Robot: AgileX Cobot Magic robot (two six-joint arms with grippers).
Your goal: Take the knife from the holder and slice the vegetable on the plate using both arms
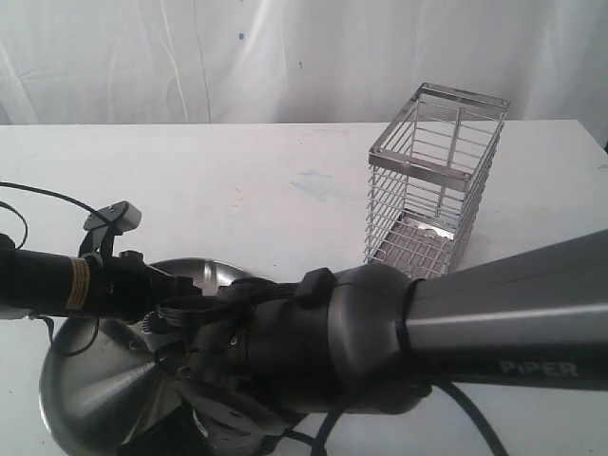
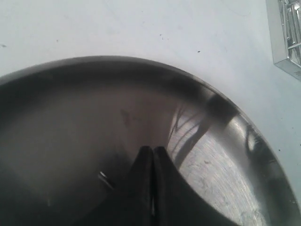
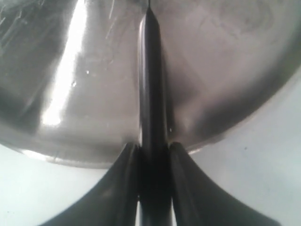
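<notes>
From the outside camera we see the holder (image 1: 432, 180) upright on the white bench (image 1: 237, 180), well apart from the plate (image 1: 90, 399), and we find no knife in it. Both arms crowd in over the plate. The left arm (image 1: 57, 282), with its yellow label, comes in from the left. The right arm (image 1: 503, 328), the grey one marked PIPER, reaches across from the right and hides much of the plate from us. We cannot make out the vegetable here, because the arms cover the spot where it would lie.

In the left wrist camera, the left fingers (image 2: 146, 174) are pressed tight together with nothing we can see between them, and their tips sit low over the bare steel of the plate (image 2: 225, 141). We take them to be there to pin or steady the vegetable, but no green shows in this picture. A corner of the holder (image 2: 287, 33) shows beyond the rim.

In the right wrist camera, the right fingers (image 3: 123, 179) are closed part way around the knife (image 3: 151, 70), clamping its dark body from both sides. The blade runs straight out over the plate (image 3: 61, 70), point forward, ready for cutting. The vegetable is not in this view either, so we cannot say where on the plate it lies or whether any slices are cut.
</notes>
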